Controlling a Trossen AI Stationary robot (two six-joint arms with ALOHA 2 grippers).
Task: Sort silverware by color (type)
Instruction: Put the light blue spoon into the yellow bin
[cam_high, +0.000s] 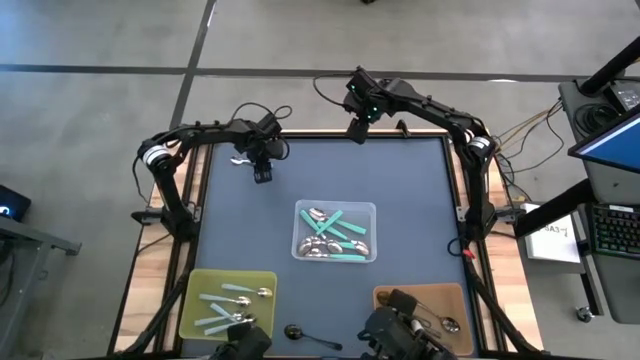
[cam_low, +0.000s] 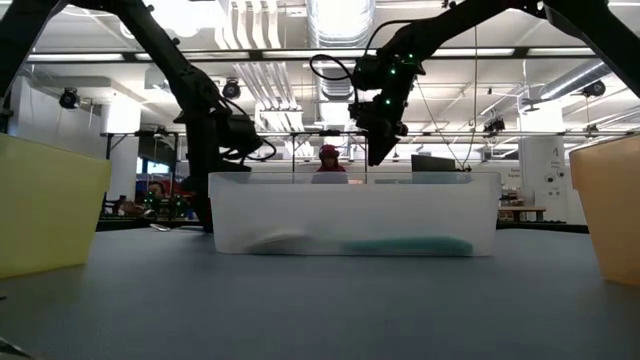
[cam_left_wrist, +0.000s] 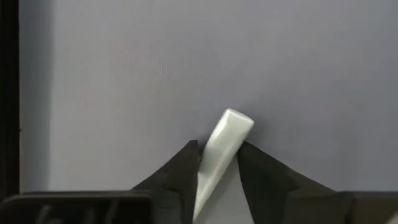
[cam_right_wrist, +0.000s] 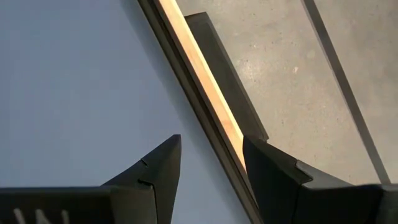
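My left gripper (cam_high: 262, 172) hovers over the table's far left part, closing on a pale-handled spoon (cam_left_wrist: 225, 138). The spoon's shiny bowl (cam_high: 240, 160) sticks out beside the gripper toward the table's left. My right gripper (cam_high: 357, 130) hangs open and empty over the table's far edge (cam_right_wrist: 186, 56). More silverware lies in three bins: teal and metal spoons in the clear bin (cam_high: 370, 210), pale blue ones in the yellow bin (cam_high: 200, 285), and dark metal ones in the brown bin (cam_high: 455, 295). My left gripper is closing its two fingers around the spoon's pale handle (cam_left_wrist: 214, 163). The fingers lie across the handle, and its free end (cam_left_wrist: 235, 121) pokes out past the fingertips. The gripper comes from above, pointing down, and the spoon lies on the mat.
A dark spoon (cam_high: 300, 333) lies loose on the mat near the near edge, between the yellow and brown bins. The clear bin (cam_low: 350, 215) stands in the table's middle. Bare blue mat (cam_high: 240, 220) stretches between the arms and the bins. A person (cam_low: 328, 165) shows beyond the table.
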